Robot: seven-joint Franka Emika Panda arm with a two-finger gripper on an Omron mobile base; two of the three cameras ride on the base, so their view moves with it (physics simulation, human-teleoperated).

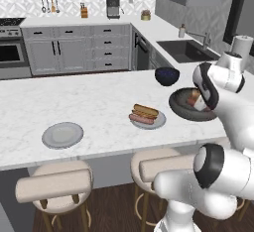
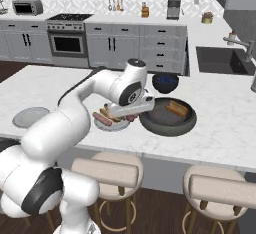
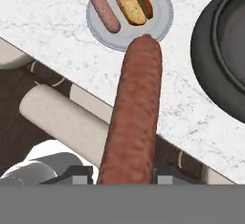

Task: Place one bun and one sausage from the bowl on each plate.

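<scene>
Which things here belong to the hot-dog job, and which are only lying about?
Job: held sausage, bun in the wide dark bowl, empty plate, filled plate.
Lying about: small navy bowl, stools, coffee machine.

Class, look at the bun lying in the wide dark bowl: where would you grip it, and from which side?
Grip the bun across its narrow middle, from straight above. It lies flat on the floor of the wide dark bowl, whose raised wall blocks a sideways approach.
</scene>
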